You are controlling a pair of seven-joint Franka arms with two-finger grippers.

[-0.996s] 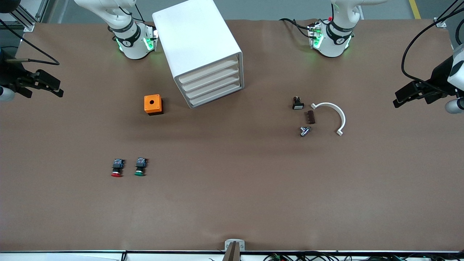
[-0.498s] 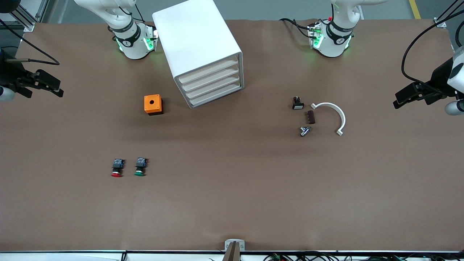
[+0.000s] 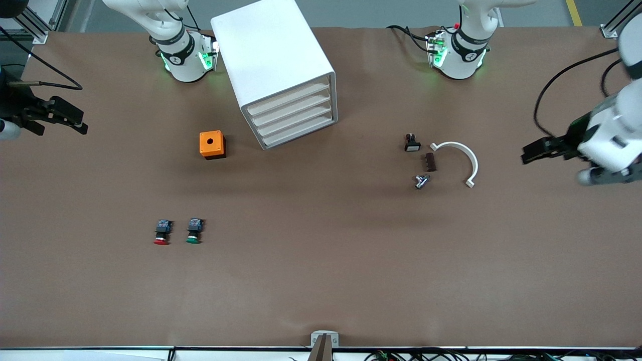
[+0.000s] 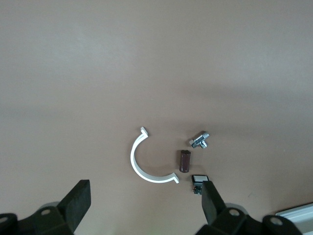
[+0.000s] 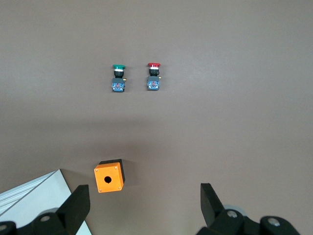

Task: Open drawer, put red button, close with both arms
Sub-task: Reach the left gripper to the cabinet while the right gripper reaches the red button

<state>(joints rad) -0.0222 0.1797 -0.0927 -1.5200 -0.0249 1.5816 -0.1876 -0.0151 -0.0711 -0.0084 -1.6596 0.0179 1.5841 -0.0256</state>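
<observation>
The red button (image 3: 161, 233) lies on the brown bench (image 3: 321, 271) in the lower left part of the front view, cap toward the camera, just beside a green button (image 3: 193, 231). Above them in the frame sits an orange box (image 3: 212, 144) with a round hole on top, and beside it a white drawer cabinet (image 3: 277, 70) with all four drawers shut. Right of centre lie a white curved clip (image 3: 460, 160), a small brown block (image 3: 430, 162), a metal fitting (image 3: 421, 181) and a small black switch (image 3: 412, 143). The left end effector (image 3: 539, 152) hangs at the right edge, fingers spread, holding nothing. The right end effector (image 3: 62, 118) waits at the left edge, also spread and holding nothing
</observation>
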